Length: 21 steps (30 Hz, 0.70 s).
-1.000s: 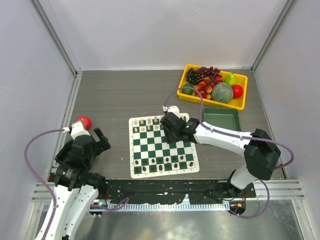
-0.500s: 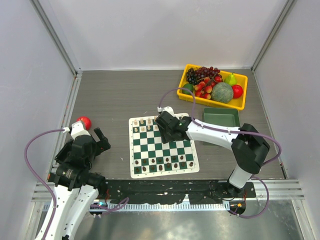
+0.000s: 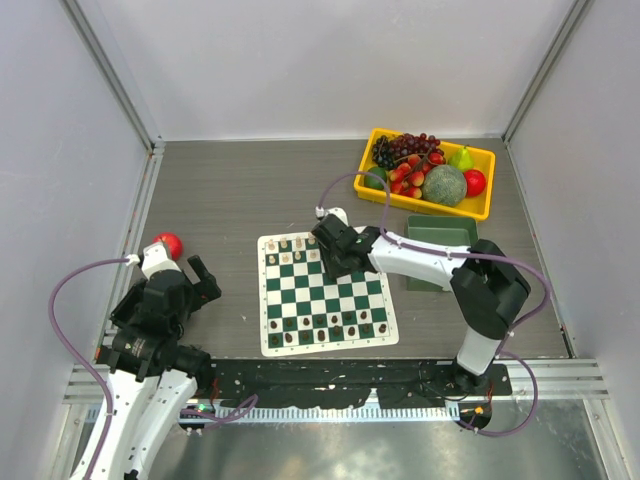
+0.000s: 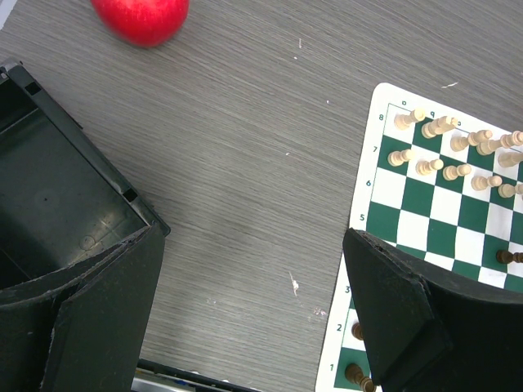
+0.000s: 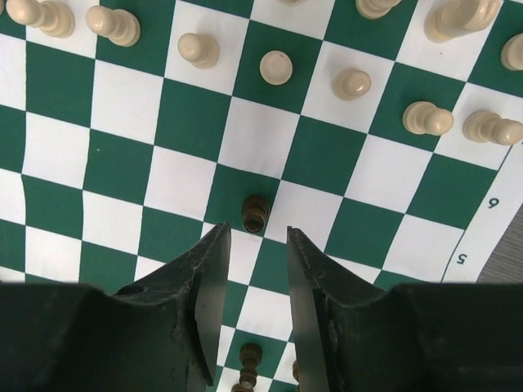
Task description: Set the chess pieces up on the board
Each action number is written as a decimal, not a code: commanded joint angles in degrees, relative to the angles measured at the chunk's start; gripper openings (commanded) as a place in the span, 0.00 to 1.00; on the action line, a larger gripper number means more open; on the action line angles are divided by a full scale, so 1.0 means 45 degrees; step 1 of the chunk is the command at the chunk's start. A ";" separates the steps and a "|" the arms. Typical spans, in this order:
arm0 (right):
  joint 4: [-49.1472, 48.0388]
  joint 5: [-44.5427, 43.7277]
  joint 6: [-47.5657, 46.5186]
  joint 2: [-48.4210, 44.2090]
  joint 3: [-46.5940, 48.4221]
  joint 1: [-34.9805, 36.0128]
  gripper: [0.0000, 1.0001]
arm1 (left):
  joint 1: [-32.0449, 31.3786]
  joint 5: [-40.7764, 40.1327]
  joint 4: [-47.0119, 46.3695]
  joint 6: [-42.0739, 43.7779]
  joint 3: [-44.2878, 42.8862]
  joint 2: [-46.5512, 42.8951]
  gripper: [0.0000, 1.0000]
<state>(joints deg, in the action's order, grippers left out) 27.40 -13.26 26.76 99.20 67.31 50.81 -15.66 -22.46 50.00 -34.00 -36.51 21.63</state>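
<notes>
Right end effector [image 5: 257, 233] beside dark pawn [image 5: 256, 214], board [image 5: 327, 155] margin reads 5, 6

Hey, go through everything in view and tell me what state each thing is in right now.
Left gripper: open, empty, beside the board.
Right gripper: open, empty, over the board.
Dark pawn: standing on a green square just ahead of the right gripper.
Cream pieces: on the far rows.
Board: flat, partly set.
Bin: nothing visible inside.
Tray: full of fruit.
Apple: lying on the table.
</notes>
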 commanded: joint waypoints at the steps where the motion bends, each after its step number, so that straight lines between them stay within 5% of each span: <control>1: -0.0658 0.0562 -0.0108 0.0300 0.0414 -0.0138 0.39 | 0.0062 -0.0009 -0.0349 0.0075 0.0047 0.0018 0.99; 21: -0.0659 0.0778 -0.0342 0.1042 0.0726 -0.0372 0.29 | 0.0043 0.0010 -0.0330 0.0075 0.0047 0.0038 0.99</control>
<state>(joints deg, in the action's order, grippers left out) 25.71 -10.24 25.80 103.31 68.27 49.41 -15.66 -22.46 50.00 -33.98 -36.49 21.63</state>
